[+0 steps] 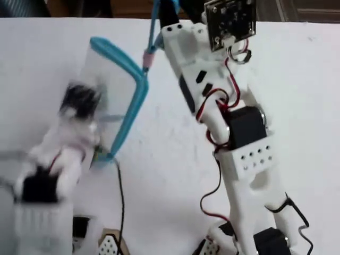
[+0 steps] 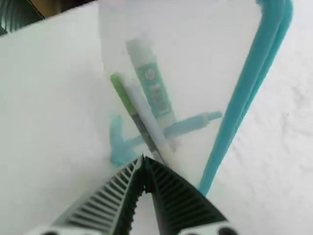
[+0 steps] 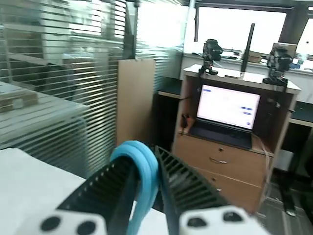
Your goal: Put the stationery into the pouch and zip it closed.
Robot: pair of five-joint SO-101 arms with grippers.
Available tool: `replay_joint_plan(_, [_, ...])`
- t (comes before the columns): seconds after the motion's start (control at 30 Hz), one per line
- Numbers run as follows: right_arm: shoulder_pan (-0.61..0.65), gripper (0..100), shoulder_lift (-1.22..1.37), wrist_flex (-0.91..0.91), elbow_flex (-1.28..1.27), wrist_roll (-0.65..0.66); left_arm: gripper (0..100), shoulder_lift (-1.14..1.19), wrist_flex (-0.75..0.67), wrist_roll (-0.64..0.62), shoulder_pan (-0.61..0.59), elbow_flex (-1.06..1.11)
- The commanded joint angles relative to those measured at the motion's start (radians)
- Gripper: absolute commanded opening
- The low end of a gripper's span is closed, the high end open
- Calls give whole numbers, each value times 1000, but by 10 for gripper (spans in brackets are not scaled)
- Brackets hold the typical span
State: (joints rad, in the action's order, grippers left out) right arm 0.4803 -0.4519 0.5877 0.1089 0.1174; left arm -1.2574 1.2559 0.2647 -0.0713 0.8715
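Note:
A translucent pouch (image 1: pixel 106 74) with a blue zipper edge (image 1: pixel 133 101) lies on the white table (image 1: pixel 175 159). In the left wrist view the pouch (image 2: pixel 195 58) holds a glue stick (image 2: pixel 151 85), a green-capped pen (image 2: pixel 134 110) and a pale blue item (image 2: pixel 188 125). My left gripper (image 2: pixel 143 164) is shut, its tips empty above the pouch; from above, my left gripper (image 1: pixel 91 141) is blurred. My right gripper (image 3: pixel 146 171) is shut on the blue strap of the zipper's pull (image 3: pixel 142 169), lifted off the table at the far side (image 1: pixel 161 18).
The right arm (image 1: pixel 239 138) stretches across the table's right half with red and black cables (image 1: pixel 212 202) hanging from it. Another black cable (image 1: pixel 121 196) runs from the pouch's near corner to the front edge. Beyond the table stand a wooden cabinet and a laptop (image 3: pixel 227 110).

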Motion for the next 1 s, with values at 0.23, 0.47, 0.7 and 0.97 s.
replay_joint_plan(0.23, [154,16,-33,-27,28,-5,238,-549,-15,-58,24,210])
replay_joint_plan(0.47, [194,16,18,-27,63,-6,246,-414,-173,-107,202,224])
replay_joint_plan(0.7, [197,16,170,41,290,-9,245,-196,-451,-241,191,233])
replay_joint_plan(0.97, [213,16,349,166,575,-12,230,41,-681,-275,206,216])
